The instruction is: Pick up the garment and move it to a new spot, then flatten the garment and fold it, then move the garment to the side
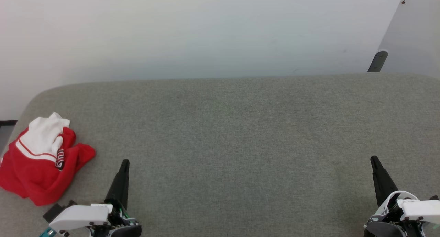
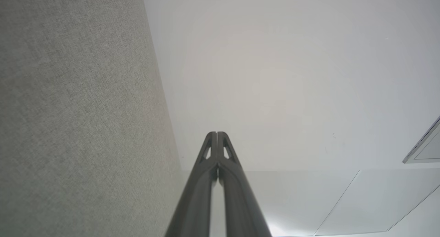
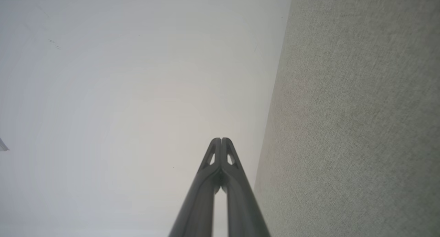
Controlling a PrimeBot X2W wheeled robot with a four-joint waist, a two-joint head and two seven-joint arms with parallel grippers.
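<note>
My left gripper (image 1: pixel 125 162) and right gripper (image 1: pixel 374 159) are each pressed together, empty. The crumpled red-and-white T-shirt (image 1: pixel 41 165) lies at the left edge of the grey woven surface (image 1: pixel 240 137); a shallow pinch may drag it off.

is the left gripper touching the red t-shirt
Apart. The head view shows a strip of bare grey fabric surface between the shut left gripper and the garment crumpled to its left.

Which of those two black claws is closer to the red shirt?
The left claw, just beside the crumpled shirt; the right claw sits far across the grey surface.
</note>
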